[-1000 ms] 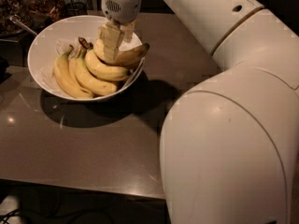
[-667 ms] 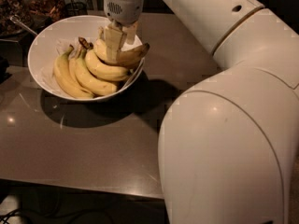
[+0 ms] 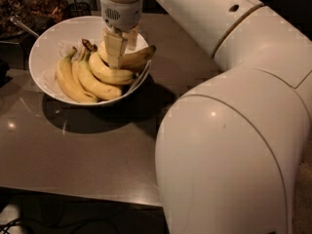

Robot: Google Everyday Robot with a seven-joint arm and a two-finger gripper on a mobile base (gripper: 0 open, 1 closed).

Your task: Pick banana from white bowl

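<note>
The white bowl [image 3: 51, 33] stands at the back left of the table. In it lies a bunch of thin yellow bananas [image 3: 80, 79] joined at a brown stem. The loose plump banana [image 3: 138, 58] lies across the bowl's right side, its dark tip over the rim. My gripper [image 3: 122, 55] reaches straight down into the bowl. One finger is on the near side of the loose banana and the other on its far side, closing on it. The banana's stalk end is hidden behind the near finger.
The bowl rests on a grey-brown table [image 3: 78, 150], whose front edge runs along the bottom left. Dark cluttered items [image 3: 34, 4] and a metal handle [image 3: 22, 26] lie behind the bowl at the back left. My large white arm [image 3: 229, 130] fills the right side.
</note>
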